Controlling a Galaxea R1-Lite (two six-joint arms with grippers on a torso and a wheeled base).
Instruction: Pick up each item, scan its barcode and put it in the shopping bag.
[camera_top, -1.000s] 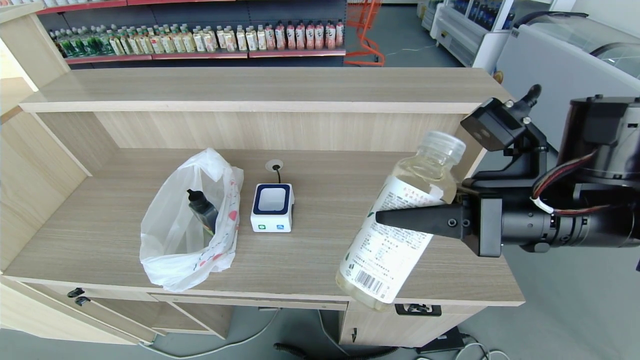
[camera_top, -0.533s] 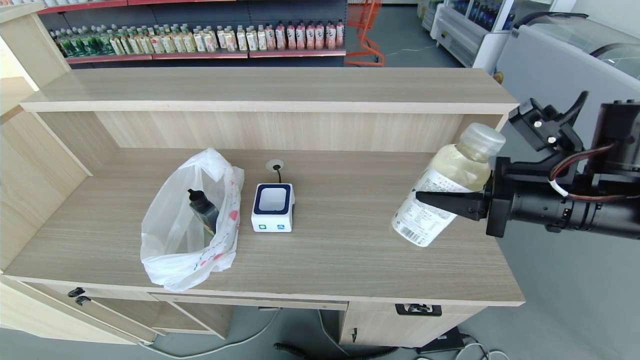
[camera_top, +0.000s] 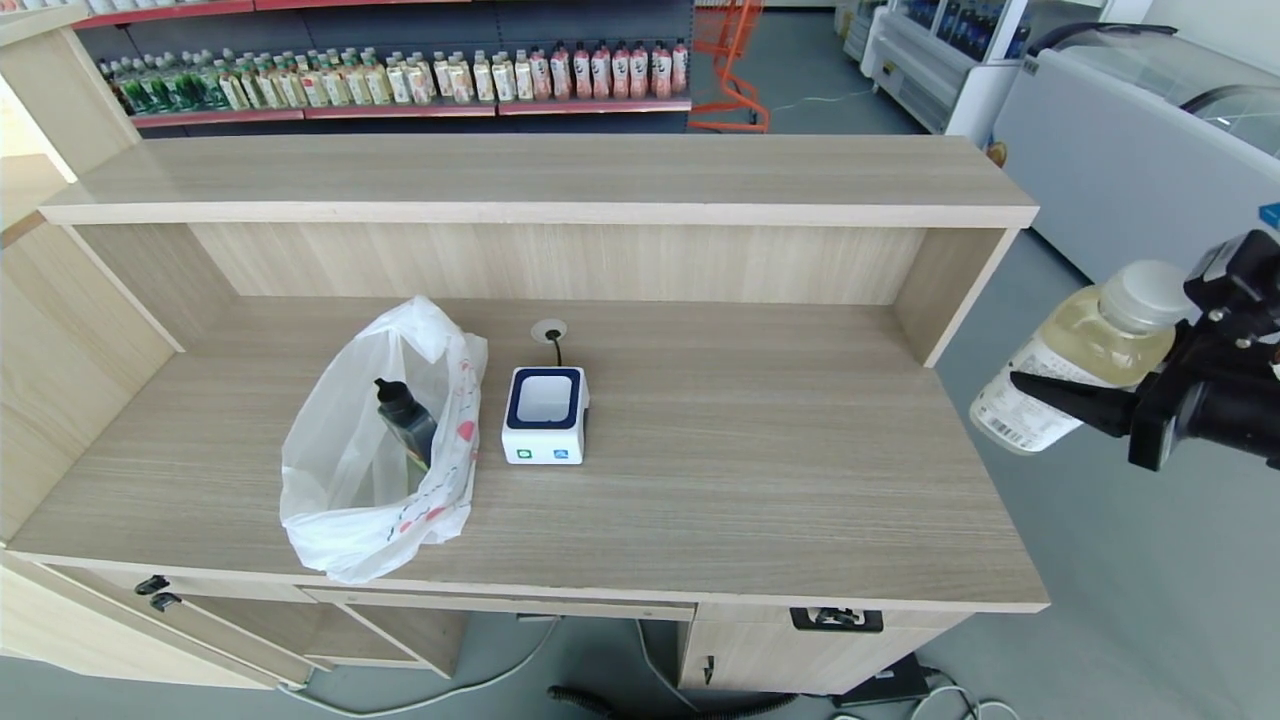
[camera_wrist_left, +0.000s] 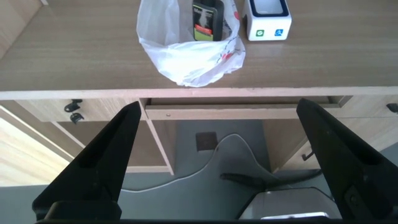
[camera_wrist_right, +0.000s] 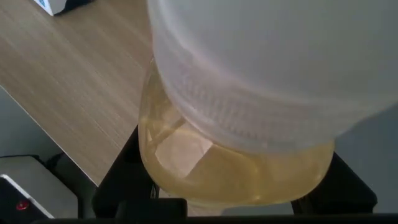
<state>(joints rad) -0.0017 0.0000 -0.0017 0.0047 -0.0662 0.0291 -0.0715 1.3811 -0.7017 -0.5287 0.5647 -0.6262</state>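
Off the right end of the table (camera_top: 760, 470), out over the floor, the bottle (camera_top: 1075, 365) hangs in the right jaws, which are pinching it across the upper part of its label. It is well apart from the scanner (camera_top: 544, 414) and farther still from the shopping bag (camera_top: 340, 470), where a dark bottle (camera_top: 405, 420) already stands.

The bottle is clear plastic, nearly full of pale yellow liquid, so I judge it fairly weighty for its size and bottom-heavy in this tilt. The body is round and the label smooth. It could twist or slide in a two-sided pinch, and a hold around the mid-body looks safest (the shoulder narrows toward the cap). The striped patch near its base is probably the barcode, though it is too small to be sure.

The right forearm lies roughly level, jaws pointing in toward the table, with the bottle's cap up and its base slanting down. The left jaws are spread wide with nothing between them, above table height before the table's front edge.
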